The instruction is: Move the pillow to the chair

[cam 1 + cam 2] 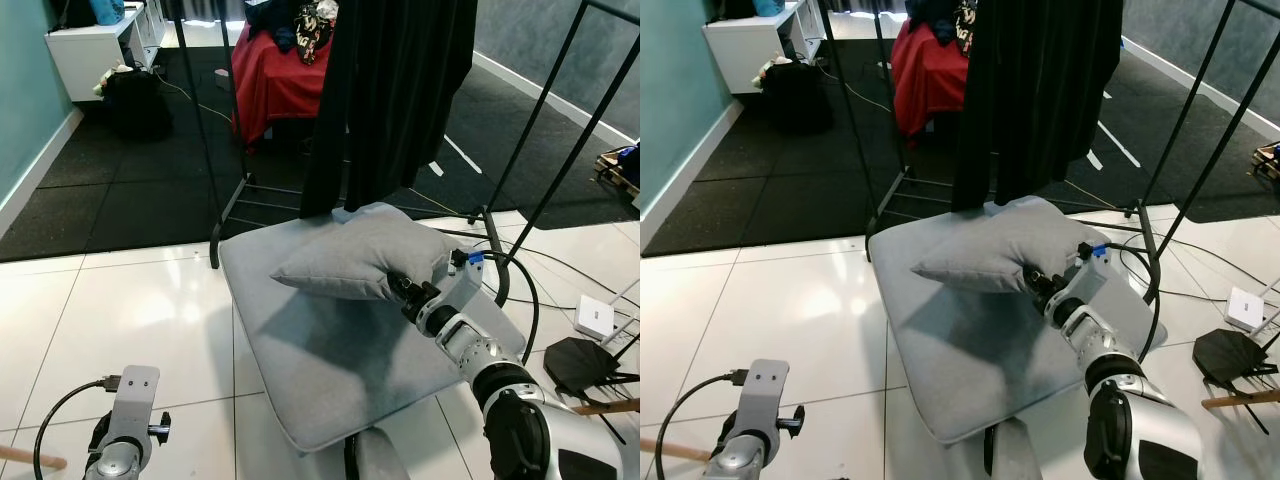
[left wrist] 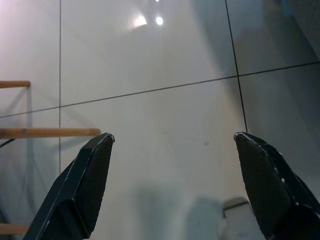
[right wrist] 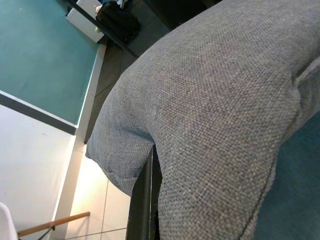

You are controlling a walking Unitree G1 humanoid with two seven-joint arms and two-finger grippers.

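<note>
- The flat grey fabric seat pad [image 1: 330,370] of what I take to be the chair lies at the middle of the head view, over white floor tiles [image 1: 120,310]; its frame is hard to make out.
- The plump grey woven pillow [image 1: 360,255] is held up over that pad toward 12 o'clock, so delivery is still under way.
- The right gripper [image 1: 400,287], at 4 o'clock of the pillow, has its jaws closed on the pillow's edge; lowering and releasing remain.
- The left gripper [image 2: 172,145] hangs at 7 o'clock, jaws wide apart, empty.
</note>
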